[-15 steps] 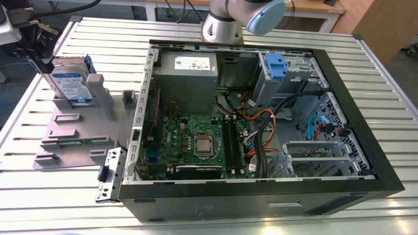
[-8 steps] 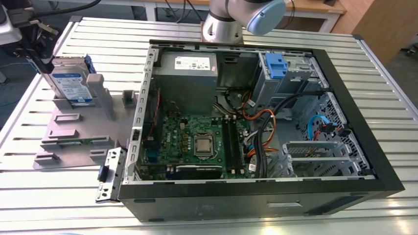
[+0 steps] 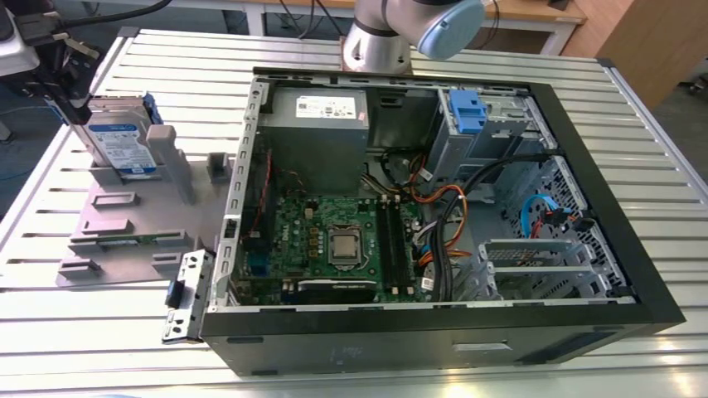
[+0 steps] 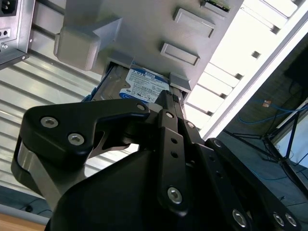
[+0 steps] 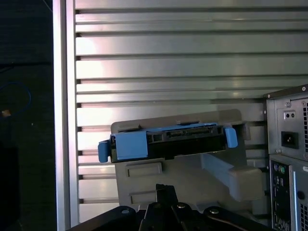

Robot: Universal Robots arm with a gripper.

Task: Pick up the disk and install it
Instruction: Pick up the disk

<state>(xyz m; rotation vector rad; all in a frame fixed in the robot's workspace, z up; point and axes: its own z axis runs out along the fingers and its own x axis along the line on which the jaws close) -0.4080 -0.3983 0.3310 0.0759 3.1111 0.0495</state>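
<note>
Standing open nearest me, the computer case [image 3: 443, 327] shows its motherboard [image 3: 332, 240]. Farther back on the slatted table [image 3: 99, 348], the disk [image 3: 119, 143] stands upright in a grey holder [image 3: 122, 220]. The gripper [image 3: 73, 106] is close by the disk's upper edge, and it is shut.

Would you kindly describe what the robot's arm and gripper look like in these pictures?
In the exterior view the arm is a round silver-grey tube with a pale blue cap on its joint. In the second wrist view the gripper is matte black, built of flat angular link plates studded with silver screw heads, with a brushed grey metal piece beside them.
</note>
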